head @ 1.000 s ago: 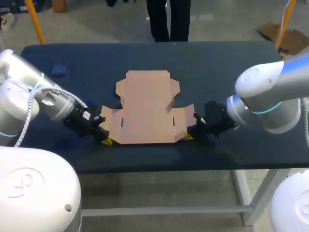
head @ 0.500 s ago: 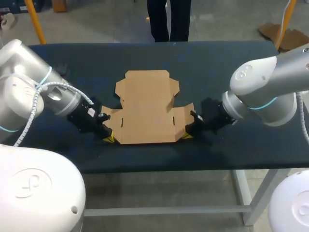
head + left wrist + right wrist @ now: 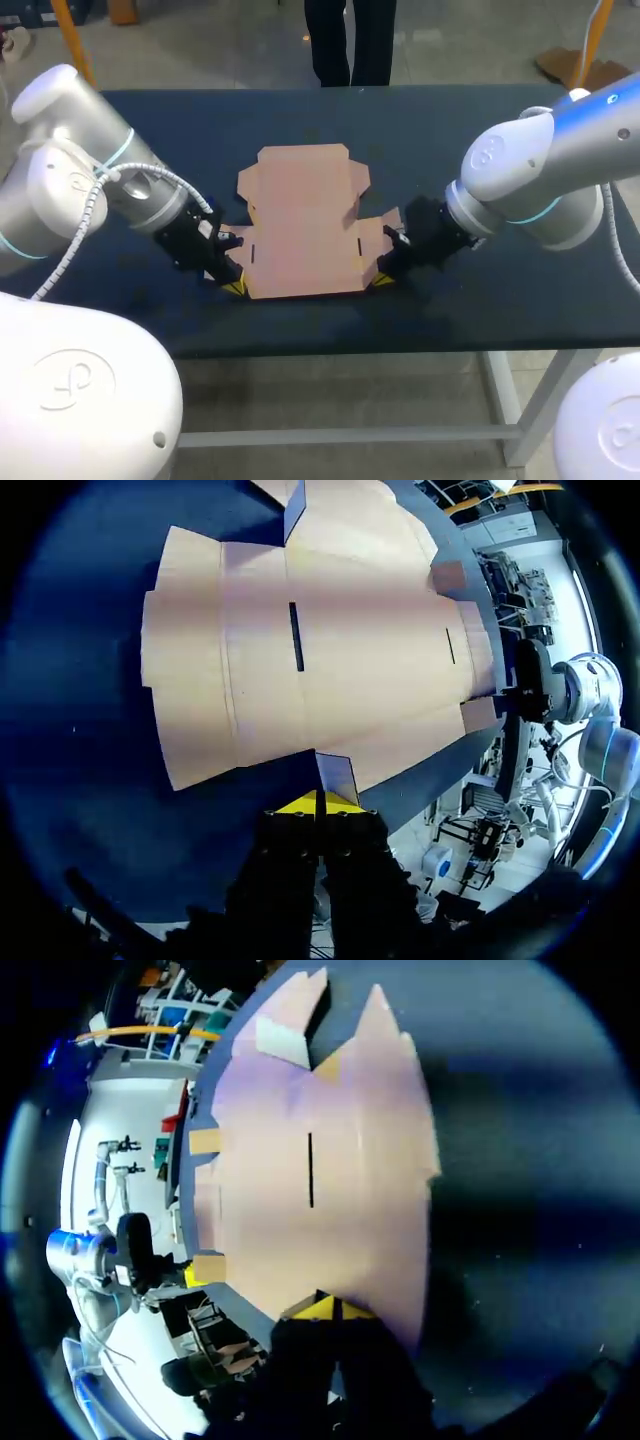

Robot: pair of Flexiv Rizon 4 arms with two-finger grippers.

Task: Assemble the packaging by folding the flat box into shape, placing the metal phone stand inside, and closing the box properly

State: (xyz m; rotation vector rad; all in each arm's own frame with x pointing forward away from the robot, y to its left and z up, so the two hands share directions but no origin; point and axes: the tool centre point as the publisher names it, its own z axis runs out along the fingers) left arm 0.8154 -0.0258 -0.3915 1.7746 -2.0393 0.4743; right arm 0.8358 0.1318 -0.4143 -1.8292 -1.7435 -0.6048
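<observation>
Box [image 3: 300, 225] lies unfolded on the desk [image 3: 480, 130], toward its near edge. At its near left corner the left tool [image 3: 318, 805] is narrow, pinching a small raised flap [image 3: 337, 777] that both wrist views show. The right tool [image 3: 327, 1308], tips together, meets the near right corner; whether it grips cardboard is hidden. The head view shows the far flaps lying flat.
</observation>
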